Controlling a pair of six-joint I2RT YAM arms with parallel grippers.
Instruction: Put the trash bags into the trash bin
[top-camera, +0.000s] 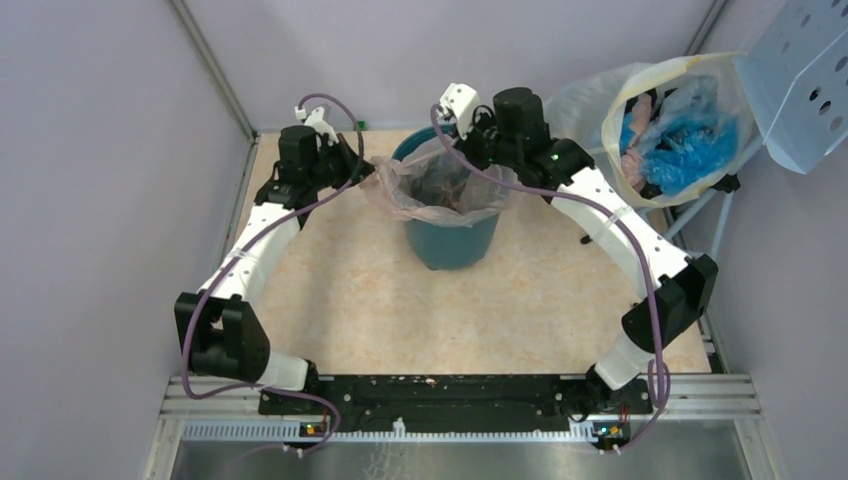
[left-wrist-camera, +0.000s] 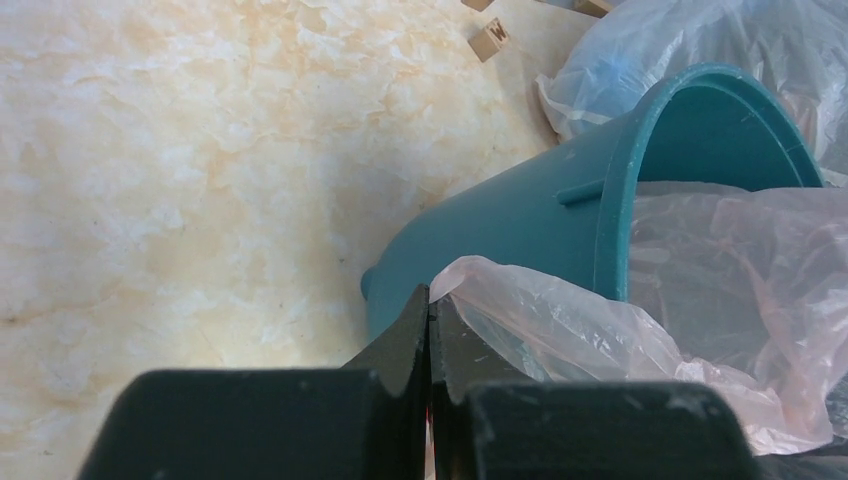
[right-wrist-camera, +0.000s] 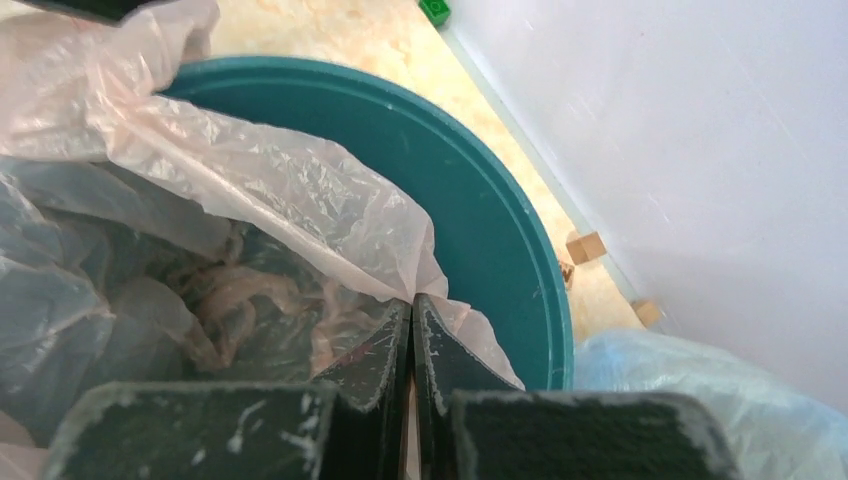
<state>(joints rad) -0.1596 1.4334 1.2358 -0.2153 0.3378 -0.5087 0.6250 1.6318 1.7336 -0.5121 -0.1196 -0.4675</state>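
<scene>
The dark teal trash bin stands upright at the back middle of the table. The pale pink translucent trash bag hangs open inside it, its mouth stretched over the rim. My left gripper is shut on the bag's left edge, just outside the bin's left rim. In the left wrist view the film runs from the fingertips over the bin's wall. My right gripper is shut on the bag's far right edge. In the right wrist view the film bunches at the tips inside the bin.
A large clear sack with a pale yellow rim holding bright blue bags stands at the back right, under a pale blue perforated panel. Small wooden blocks and a green block lie by the back wall. Walls enclose both sides.
</scene>
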